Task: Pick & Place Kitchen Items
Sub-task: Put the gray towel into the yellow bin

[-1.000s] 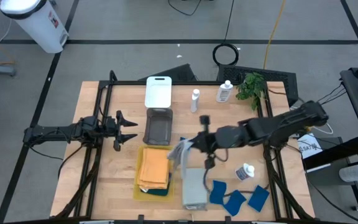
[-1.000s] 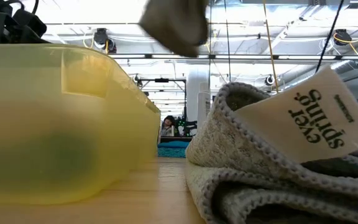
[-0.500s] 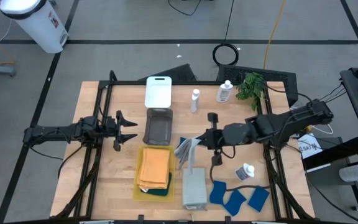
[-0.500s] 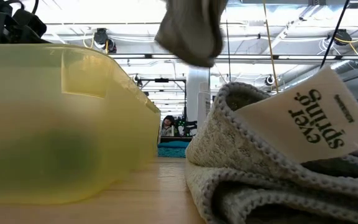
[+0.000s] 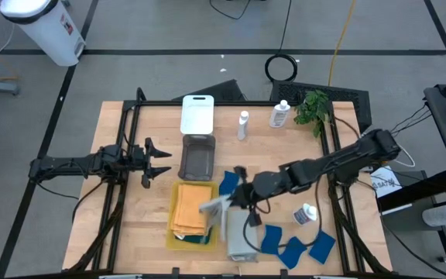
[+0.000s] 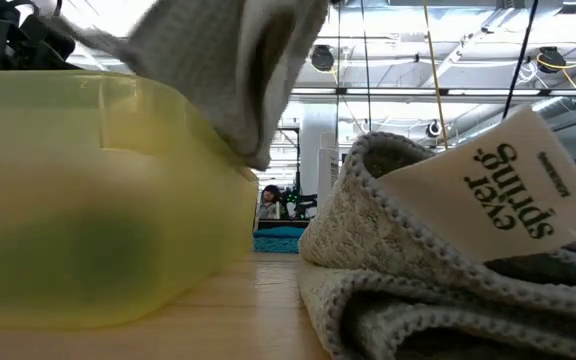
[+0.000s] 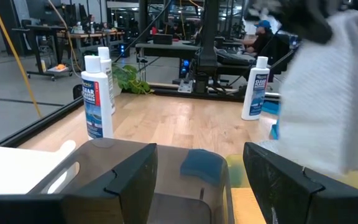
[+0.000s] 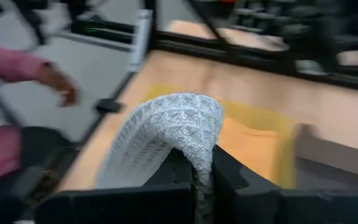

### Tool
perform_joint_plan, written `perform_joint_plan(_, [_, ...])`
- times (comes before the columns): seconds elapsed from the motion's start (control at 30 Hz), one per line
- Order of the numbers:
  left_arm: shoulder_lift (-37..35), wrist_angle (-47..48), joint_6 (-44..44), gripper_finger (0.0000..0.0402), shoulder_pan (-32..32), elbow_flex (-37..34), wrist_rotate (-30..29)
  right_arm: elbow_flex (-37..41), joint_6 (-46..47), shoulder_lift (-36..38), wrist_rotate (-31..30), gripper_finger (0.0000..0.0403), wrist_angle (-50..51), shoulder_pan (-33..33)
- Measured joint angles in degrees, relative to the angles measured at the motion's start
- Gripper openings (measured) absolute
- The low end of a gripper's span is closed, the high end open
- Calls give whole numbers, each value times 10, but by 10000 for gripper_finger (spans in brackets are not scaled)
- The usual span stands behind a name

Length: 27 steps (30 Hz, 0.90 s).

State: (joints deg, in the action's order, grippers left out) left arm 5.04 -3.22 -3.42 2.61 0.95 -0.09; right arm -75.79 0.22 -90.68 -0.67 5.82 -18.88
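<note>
My right gripper (image 5: 236, 199) is shut on a pale grey cloth (image 5: 215, 205), which hangs above the right rim of the yellow tray (image 5: 171, 232). An orange cloth (image 5: 192, 208) lies in that tray on a dark teal one (image 5: 200, 239). Another folded grey cloth (image 5: 242, 236) with a paper label lies on the table right of the tray. Blue sponges (image 5: 293, 248) lie near the front right, and one more (image 5: 229, 184) by the tray. A white bottle (image 5: 306, 213) stands at the right; two bottles (image 5: 243, 124) stand at the back. My left gripper (image 5: 159, 160) waits open at the table's left. My right gripper pinches the pale grey cloth between its two fingers at a fold (image 8: 197, 146) that drapes over the fingertips. The fingers come from the table's right, slanting down. The cloth is lifted clear, and its free part (image 6: 218, 70) hangs above the yellow tray's rim.
A grey tray (image 5: 197, 156) and a white tray (image 5: 197, 115) sit behind the yellow one. A green plant (image 5: 312, 107) stands at the back right. A person's hand and pink sleeve (image 8: 17, 68) show beyond the table's left edge in the right wrist view.
My right gripper has gone down and toward the table's near left, tipping its fingers downward, still shut on the grey cloth. The cloth has come with it from the table's middle to above the yellow tray's right rim, its free part swung out leftward.
</note>
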Motion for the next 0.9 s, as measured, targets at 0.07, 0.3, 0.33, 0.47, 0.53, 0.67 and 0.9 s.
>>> perform_joint_plan(0.07, [0,1,0,244,0,0,0,0,8,-19,37,1,-28,0])
perform_joint_plan(0.3, [0,1,0,244,0,0,0,0,-1,-51,112,1,-76,-3])
perform_joint_plan(0.33, [0,0,0,244,0,0,0,0,-8,-50,112,1,-65,-3])
perform_joint_plan(0.47, [0,0,0,244,0,0,0,0,-16,-14,61,1,24,0])
perform_joint_plan(0.53, [0,-1,-1,244,0,0,0,0,-13,19,5,1,102,0])
perform_joint_plan(0.67, [0,-45,-33,244,0,0,0,-1,54,88,-86,1,275,0])
perform_joint_plan(0.9, [0,-69,-25,244,0,0,0,-1,155,194,-96,1,512,-3])
